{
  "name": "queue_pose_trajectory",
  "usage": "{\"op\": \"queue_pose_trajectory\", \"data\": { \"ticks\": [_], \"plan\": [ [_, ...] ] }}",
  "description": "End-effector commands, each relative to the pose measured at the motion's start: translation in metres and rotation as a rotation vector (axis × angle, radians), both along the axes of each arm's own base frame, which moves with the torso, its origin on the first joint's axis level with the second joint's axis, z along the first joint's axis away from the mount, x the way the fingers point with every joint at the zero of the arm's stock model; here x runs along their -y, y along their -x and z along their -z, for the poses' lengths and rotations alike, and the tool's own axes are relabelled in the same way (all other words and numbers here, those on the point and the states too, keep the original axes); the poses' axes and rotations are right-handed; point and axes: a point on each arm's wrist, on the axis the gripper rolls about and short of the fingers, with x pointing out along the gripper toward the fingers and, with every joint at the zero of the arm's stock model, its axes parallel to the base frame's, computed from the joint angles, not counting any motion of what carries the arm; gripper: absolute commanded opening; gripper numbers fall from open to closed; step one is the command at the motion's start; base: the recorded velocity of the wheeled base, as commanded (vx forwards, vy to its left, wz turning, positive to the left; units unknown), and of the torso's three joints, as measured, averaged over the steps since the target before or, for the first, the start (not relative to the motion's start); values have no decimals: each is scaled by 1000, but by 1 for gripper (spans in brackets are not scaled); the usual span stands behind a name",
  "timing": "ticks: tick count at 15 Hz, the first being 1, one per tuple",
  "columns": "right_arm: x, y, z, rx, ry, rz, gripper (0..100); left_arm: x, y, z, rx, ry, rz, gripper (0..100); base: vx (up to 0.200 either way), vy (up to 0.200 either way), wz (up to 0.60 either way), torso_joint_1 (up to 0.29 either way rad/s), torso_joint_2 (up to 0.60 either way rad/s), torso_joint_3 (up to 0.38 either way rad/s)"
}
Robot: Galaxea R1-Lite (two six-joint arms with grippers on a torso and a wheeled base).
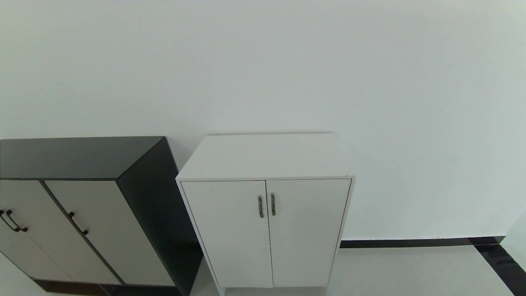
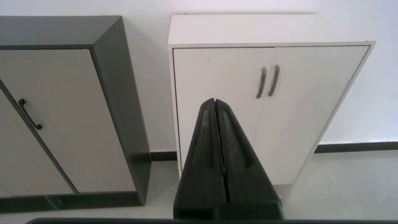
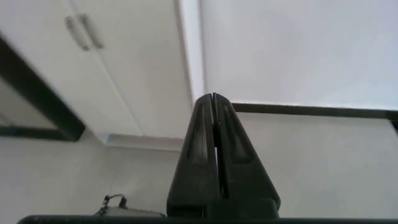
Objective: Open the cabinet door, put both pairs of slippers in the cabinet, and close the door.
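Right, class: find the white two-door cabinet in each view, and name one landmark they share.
Head view: the white cabinet stands at centre, against the wall, the black cabinet on its left.
Left wrist view: the white cabinet stands beyond the left gripper, jaws shut, beside the black cabinet.
Right wrist view: its doors and side edge lie beyond the right gripper, jaws shut.
Shared landmark: the paired door handles.

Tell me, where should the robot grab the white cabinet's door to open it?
Probably the slim upright handle on the right door, approached straight from the front. It stands off the flat panel, so the right pincer could close across it sideways.
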Motion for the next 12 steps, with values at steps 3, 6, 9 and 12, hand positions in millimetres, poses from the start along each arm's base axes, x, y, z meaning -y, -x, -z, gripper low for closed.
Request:
{"op": "queue_pose_trajectory", "data": {
  "ticks": [3,6,9,12],
  "plan": [
    [-3,16,4,163,53,173,0,0,0,0,-1,0,0,0,0,0,0,0,0,0],
    [-3,21,8,233,22,89,0,0,0,0,-1,0,1,0,0,0,0,0,0,0],
    [-4,21,8,231,30,59,0,0,0,0,-1,-1,0,0,0,0,0,0,0,0],
    [-4,21,8,232,22,59,0,0,0,0,-1,-3,-2,0,0,0,0,0,0,0]
  ]
}}
